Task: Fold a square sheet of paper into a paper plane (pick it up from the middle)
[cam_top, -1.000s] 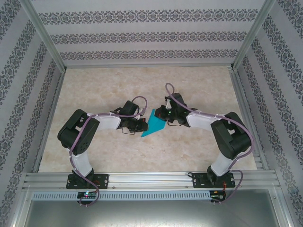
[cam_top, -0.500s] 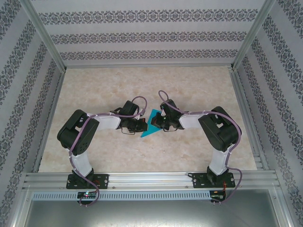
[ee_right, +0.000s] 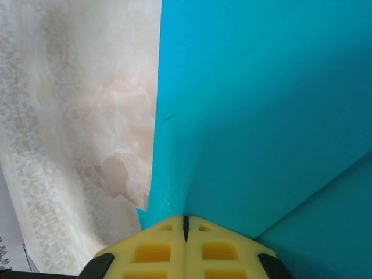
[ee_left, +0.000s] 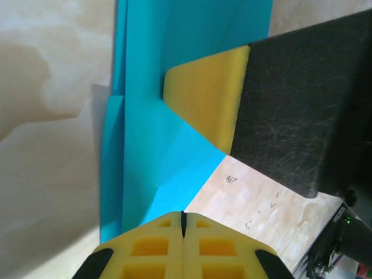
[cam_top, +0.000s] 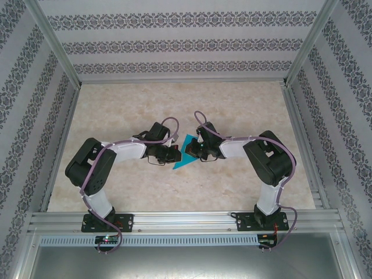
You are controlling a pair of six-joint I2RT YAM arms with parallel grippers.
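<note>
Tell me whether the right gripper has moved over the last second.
Yes. The right gripper moved down and slightly nearer, towards the table's near rail.

Around the pale marbled surface (cam_top: 133,186) I work on: damask-striped walls (cam_top: 186,40) on three sides, aluminium posts (cam_top: 54,43) rising from its far corners, a slotted aluminium rail (cam_top: 186,221) along its near edge.
</note>
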